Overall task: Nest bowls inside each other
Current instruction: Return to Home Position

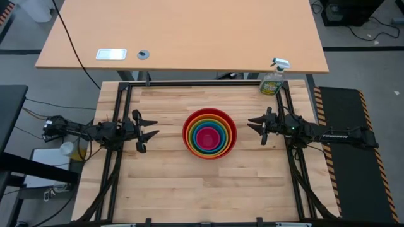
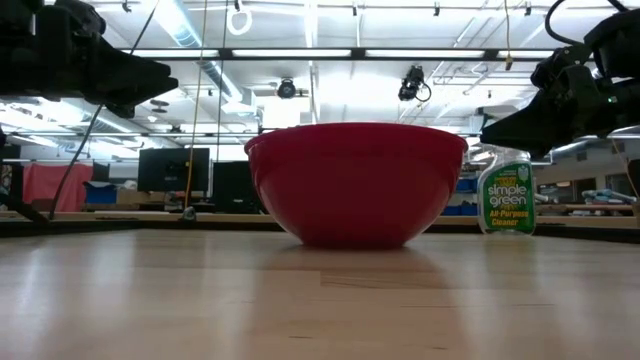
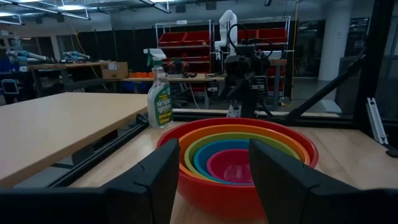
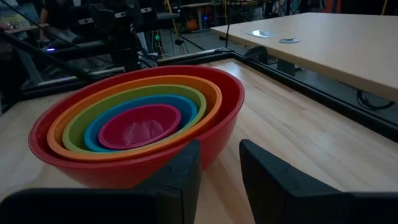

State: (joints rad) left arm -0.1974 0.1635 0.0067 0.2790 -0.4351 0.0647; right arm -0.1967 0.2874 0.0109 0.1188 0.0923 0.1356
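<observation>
The bowls (image 1: 209, 133) sit nested on the middle of the wooden table: red outermost (image 2: 356, 182), then orange, yellow-green and blue, with magenta-pink (image 4: 140, 124) innermost. The red bowl rests on its base. My left gripper (image 1: 149, 130) hovers at the table's left edge, open, pointing level at the bowls with nothing between its fingers. My right gripper (image 1: 255, 125) hovers at the right edge, open with a narrower gap, also pointing at the bowls and holding nothing.
A green spray bottle (image 1: 273, 79) stands at the table's far right corner. A larger light-wood desk (image 1: 183, 31) lies beyond the far edge. Bare wood surrounds the bowls on all sides.
</observation>
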